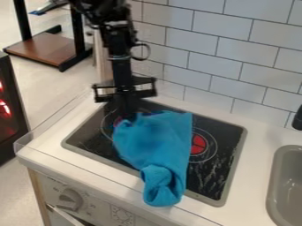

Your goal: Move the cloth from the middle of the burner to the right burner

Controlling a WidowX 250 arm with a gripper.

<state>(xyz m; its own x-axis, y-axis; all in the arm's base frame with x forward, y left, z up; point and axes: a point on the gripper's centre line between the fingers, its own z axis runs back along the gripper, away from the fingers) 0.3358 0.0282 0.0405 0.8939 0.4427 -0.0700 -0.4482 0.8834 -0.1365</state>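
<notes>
The black gripper (126,103) hangs over the back left part of the black stovetop, at the upper left end of the cloth; whether it touches the cloth I cannot tell. The blue cloth (150,139) lies crumpled across the middle of the stovetop, its bunched lower end over the front rim and onto the white counter. To its right shows the right burner (198,145), a red disc inside a pale ring, with its left part covered by the cloth. The left burner (117,121) is mostly hidden behind cloth and gripper.
A grey sink (284,185) is set into the white counter at the right, with a black object (298,118) above it. A white tiled wall (194,44) stands behind the stove. Along the left counter edge runs a clear raised panel. Knobs sit on the front panel below.
</notes>
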